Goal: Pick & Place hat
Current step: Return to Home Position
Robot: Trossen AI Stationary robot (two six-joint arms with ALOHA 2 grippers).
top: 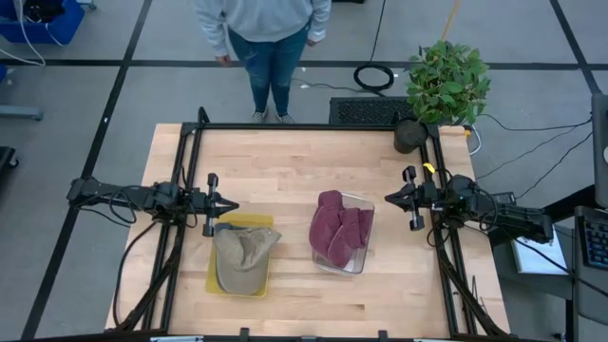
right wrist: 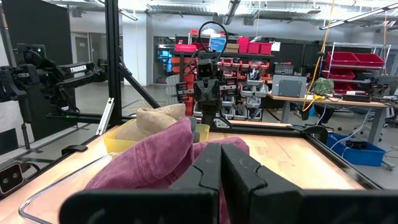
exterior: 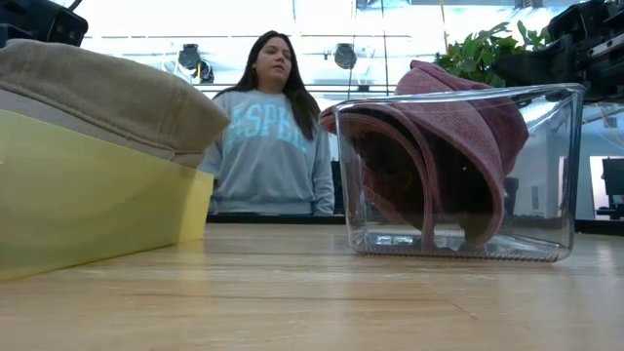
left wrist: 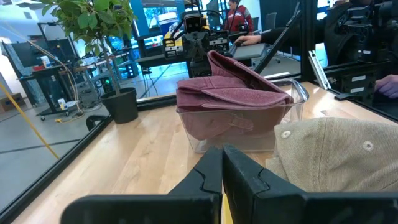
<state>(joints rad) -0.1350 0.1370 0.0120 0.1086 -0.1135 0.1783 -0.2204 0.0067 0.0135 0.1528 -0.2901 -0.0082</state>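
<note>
Looking down on a table (top: 285, 171), with a person (top: 266, 38) at its far edge and a plant (top: 446, 81) at the far right corner. Showing a yellow bin (top: 212, 271) left of centre and a clear bin (top: 359, 201) right of centre, apart from each other. Finding the tan cap (top: 242, 255) already lying in the yellow bin, crown up, with its long axis near to far, spilling over the rim. Finding maroon caps (top: 339, 233) heaped in the clear bin.

Holding the left gripper (top: 231, 203) clenched on nothing at the yellow bin's far edge, pointing right, with the tan cap just to its near side. Holding the right gripper (top: 389, 198) likewise clenched and empty, pointing left, beside the clear bin's far right corner. Judging the left arm much the nearer to the tan cap, and a straight pull back leftward enough to clear it.

Reading "ASPE" across the person's grey sweatshirt (exterior: 265, 136), the rest lost behind hair. Making out white lettering on the far arm in the right wrist view, too small to read.
</note>
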